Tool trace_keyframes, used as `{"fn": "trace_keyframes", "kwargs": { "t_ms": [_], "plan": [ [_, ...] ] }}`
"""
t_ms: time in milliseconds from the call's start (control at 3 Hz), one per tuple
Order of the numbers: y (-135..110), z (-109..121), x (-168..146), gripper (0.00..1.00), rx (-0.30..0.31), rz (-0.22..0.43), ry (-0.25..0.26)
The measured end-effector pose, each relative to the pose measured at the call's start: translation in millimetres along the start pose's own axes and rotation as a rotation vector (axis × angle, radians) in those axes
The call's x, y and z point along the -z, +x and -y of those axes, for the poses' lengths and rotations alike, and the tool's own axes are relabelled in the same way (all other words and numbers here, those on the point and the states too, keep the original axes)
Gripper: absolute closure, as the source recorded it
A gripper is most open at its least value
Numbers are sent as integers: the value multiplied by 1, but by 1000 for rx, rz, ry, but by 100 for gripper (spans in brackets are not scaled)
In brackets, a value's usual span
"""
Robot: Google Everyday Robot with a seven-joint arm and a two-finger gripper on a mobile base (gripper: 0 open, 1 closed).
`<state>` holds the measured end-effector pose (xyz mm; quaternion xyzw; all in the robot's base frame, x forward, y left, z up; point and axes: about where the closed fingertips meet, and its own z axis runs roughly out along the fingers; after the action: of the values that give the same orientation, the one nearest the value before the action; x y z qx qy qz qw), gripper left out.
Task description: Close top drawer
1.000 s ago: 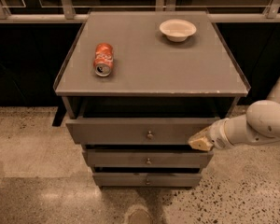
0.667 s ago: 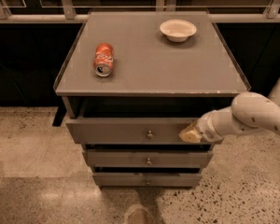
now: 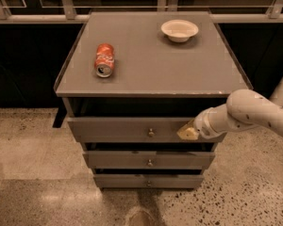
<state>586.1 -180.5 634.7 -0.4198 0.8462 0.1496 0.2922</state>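
Observation:
The top drawer [image 3: 118,129] is a wide grey front with a small round metal knob [image 3: 151,133] at its centre. It stands out a little from the cabinet, with a dark gap above it under the cabinet top. My gripper [image 3: 187,132] comes in from the right on a white arm [image 3: 247,114]. Its yellowish tip is against the drawer front, right of the knob.
A red soda can [image 3: 105,60] lies on its side on the grey cabinet top [image 3: 151,74], and a white bowl [image 3: 179,30] stands at the back right. Two lower drawers [image 3: 148,160] [image 3: 147,180] sit below, slightly out. A window rail runs behind; speckled floor surrounds.
My gripper has moved left along the top drawer's front, from near its right end towards the knob. The drawer has moved in slightly; the can and bowl have not visibly moved.

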Motion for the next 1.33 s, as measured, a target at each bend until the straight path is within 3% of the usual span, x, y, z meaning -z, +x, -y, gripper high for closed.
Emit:
{"fn": "trace_keyframes", "kwargs": {
  "t_ms": [333,667,1000,1333],
  "plan": [
    [1,-3,1,100,0,0,0],
    [22,-7,5,100,7,-52,-24],
    [82,-25,46,100,-82,-131,-81],
    [140,-56,110,82,-211,-209,-65]
  ]
}}
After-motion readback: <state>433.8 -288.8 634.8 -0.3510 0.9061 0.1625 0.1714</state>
